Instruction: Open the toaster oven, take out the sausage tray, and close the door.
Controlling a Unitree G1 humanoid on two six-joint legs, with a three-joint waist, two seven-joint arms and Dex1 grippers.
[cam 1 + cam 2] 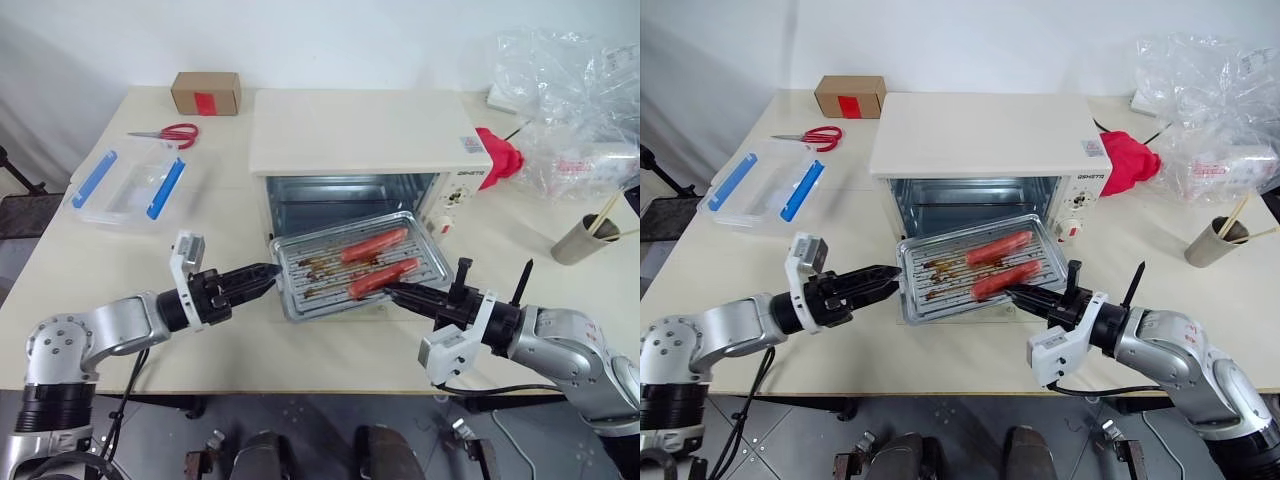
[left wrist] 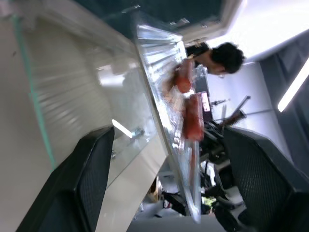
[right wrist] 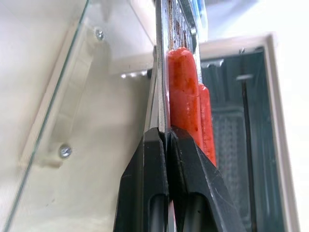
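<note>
The right gripper point(image 1: 398, 293) pinches the sausage tray point(image 1: 362, 265) at the toaster oven point(image 1: 365, 150) mouth; the left gripper point(image 1: 268, 279), spread, flanks its opposite edge.

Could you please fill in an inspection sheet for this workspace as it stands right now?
Surface: cream table.
Job's things: toaster oven, door down; sausage tray out front, two sausages aboard.
Clutter: clear box, scissors, cardboard box, red cloth, plastic bags, paper cup.
Grippers: right gripper shut on tray edge; left gripper open at the other edge.
Cables: black cable.
Surroundings: white wall.
</note>
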